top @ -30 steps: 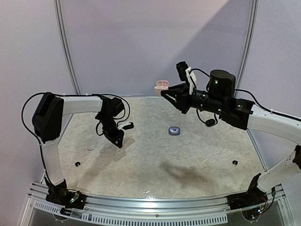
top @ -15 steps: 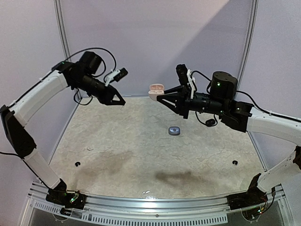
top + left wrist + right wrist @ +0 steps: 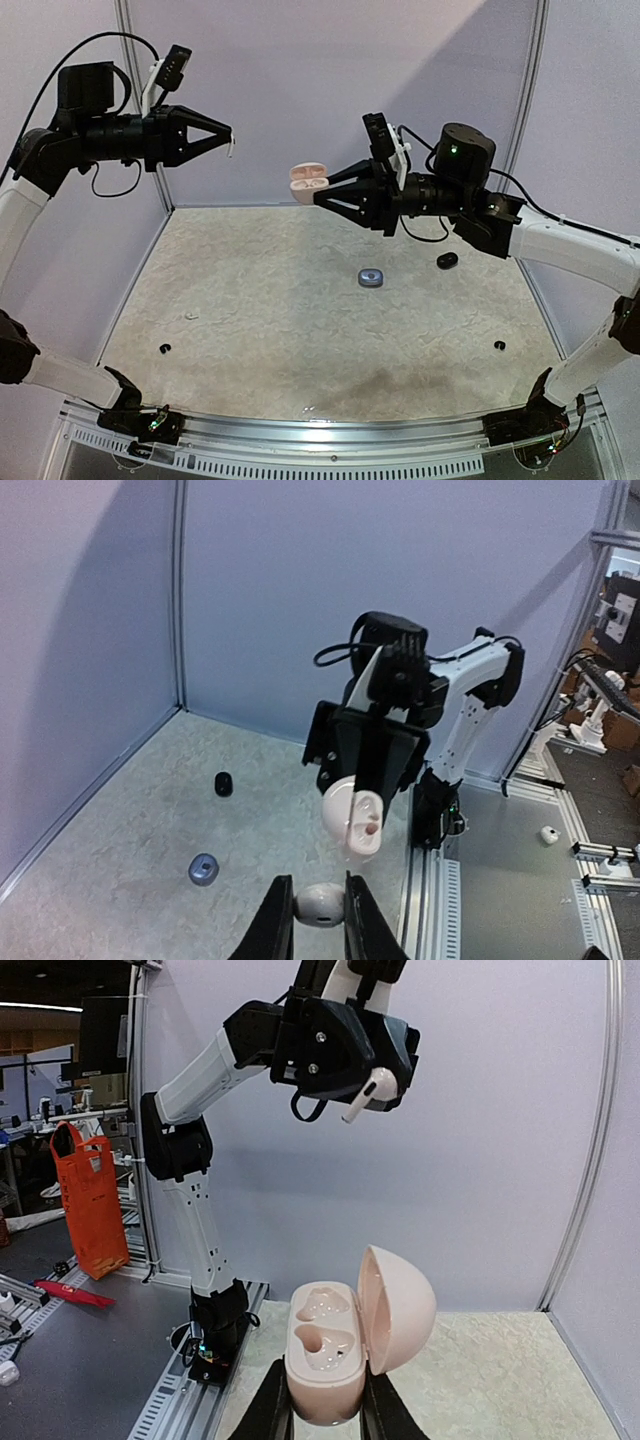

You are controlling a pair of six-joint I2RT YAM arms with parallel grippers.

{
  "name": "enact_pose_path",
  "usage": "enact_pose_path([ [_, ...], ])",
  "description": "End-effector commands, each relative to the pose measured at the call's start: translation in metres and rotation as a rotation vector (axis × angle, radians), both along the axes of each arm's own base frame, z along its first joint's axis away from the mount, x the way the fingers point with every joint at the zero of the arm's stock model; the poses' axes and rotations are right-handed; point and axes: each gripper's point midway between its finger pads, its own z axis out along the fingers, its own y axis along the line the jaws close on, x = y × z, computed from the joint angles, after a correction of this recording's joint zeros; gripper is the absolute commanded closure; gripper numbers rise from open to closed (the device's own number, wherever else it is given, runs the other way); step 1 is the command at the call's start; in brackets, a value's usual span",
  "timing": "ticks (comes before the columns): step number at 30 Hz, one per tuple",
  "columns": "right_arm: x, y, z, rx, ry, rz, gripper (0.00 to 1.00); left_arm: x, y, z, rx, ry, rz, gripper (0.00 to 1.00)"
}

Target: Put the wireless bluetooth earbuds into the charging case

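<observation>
1. The charging case (image 3: 322, 1370), pale pink, is the landmark here. The right gripper (image 3: 322, 192) pinches it by its lower body and holds it up in the air, well above the table (image 3: 280, 320).
2. Its lid (image 3: 398, 1305) is swung fully open. In the right wrist view the two sockets (image 3: 322, 1322) look empty. The left wrist view shows a small reddish spot inside, and I cannot tell what that is.
3. The left gripper (image 3: 228, 136) is pressed together on a white earbud (image 3: 320, 903), also held in the air. Seen from above, the bud is to the left of the case and a little higher, well apart from it.
4. The coming move turns on this: the case's open mouth faces mostly upward, while the two claws point at each other across the gap. The bud's stem sticks out past the fingertips and hangs almost straight down.
5. The left arm is the one carrying the bud, so closing the gap probably falls to it. The stem would need to line up with one socket before it goes in.
6. On the table, below the case and a little to its right, lies a small grey-blue case (image 3: 371, 278). A black pebble-shaped thing (image 3: 447, 260) lies farther right. Neither is held.
</observation>
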Motion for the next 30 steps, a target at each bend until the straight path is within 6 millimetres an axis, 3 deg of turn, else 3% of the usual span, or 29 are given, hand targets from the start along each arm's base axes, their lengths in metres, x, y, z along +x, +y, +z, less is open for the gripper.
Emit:
enact_pose_path([
  [1, -0.008, 0.011, 0.006, 0.0, 0.008, 0.085, 0.97, -0.016, -0.015, 0.016, -0.079, 0.026, -0.114, 0.9],
  [5, -0.015, 0.023, 0.012, 0.008, -0.011, 0.154, 0.97, -0.037, -0.028, 0.04, -0.137, -0.036, -0.226, 0.9],
  [12, -0.029, 0.033, 0.015, 0.008, -0.012, 0.22, 0.97, -0.063, -0.052, 0.047, -0.165, -0.125, -0.407, 0.91],
  [20, -0.038, 0.035, 0.016, -0.007, -0.018, 0.227, 0.98, -0.083, -0.065, 0.027, -0.157, -0.206, -0.543, 0.91],
  [30, -0.048, 0.037, 0.019, -0.028, -0.044, 0.229, 0.98, -0.083, -0.072, 0.0, -0.153, -0.278, -0.532, 0.92],
])
